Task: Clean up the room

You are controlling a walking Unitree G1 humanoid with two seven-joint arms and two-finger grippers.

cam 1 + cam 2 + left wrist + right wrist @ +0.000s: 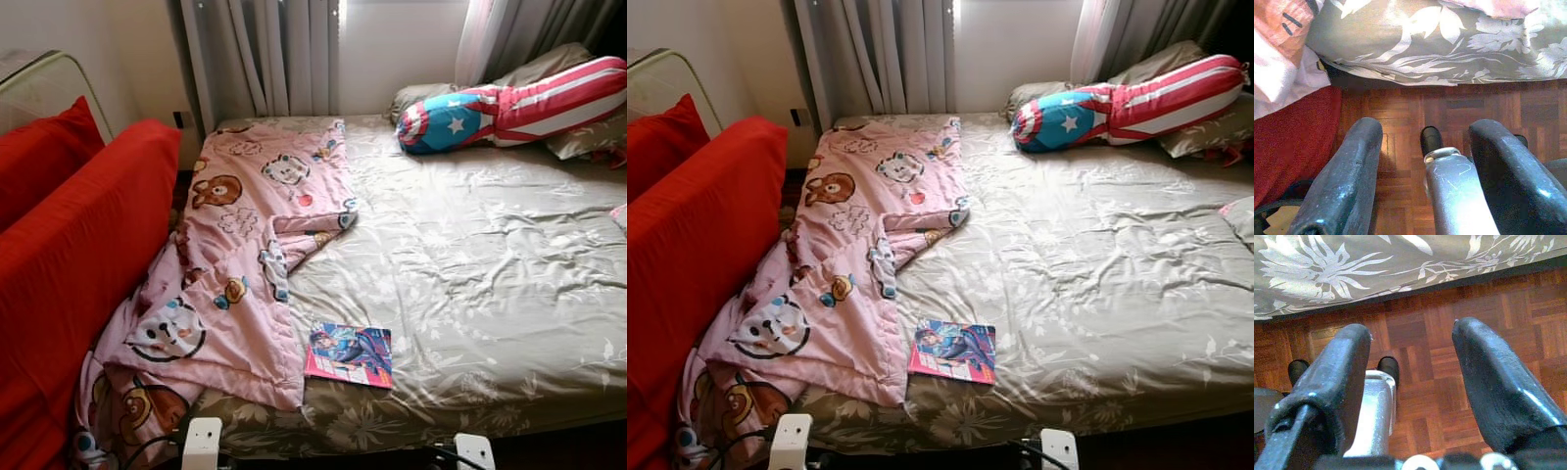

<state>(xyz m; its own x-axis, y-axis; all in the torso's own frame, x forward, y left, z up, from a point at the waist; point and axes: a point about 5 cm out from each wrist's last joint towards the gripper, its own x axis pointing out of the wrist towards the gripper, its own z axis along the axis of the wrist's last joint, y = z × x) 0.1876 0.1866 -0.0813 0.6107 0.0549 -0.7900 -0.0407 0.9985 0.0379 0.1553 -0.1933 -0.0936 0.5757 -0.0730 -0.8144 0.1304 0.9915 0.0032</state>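
Left eye view looks down on a bed (490, 294) covered by an olive sheet printed with pale leaves. A pink cartoon blanket (250, 255) sprawls from about 11 o'clock down to 7 o'clock, its lower end spilling over the bed's edge beside a red sofa (69, 255) at 9 o'clock. A comic book (350, 354) lies flat on the sheet near 6 o'clock, its corner just touching the blanket's hem. At 1 o'clock a star-and-stripes bolster pillow (514, 108) rests against olive pillows (549, 64), with grey curtains (265, 54) behind at 12 o'clock.

Both arms hang low by the bed's near edge (neither reaches the bedding). Left wrist view shows the left gripper (1422, 147) with its two black fingers spread apart, holding nothing, above the parquet floor (1459, 107), the sheet's overhang beyond it. Right wrist view shows the right gripper (1410, 362) likewise parted and empty over the same floor.
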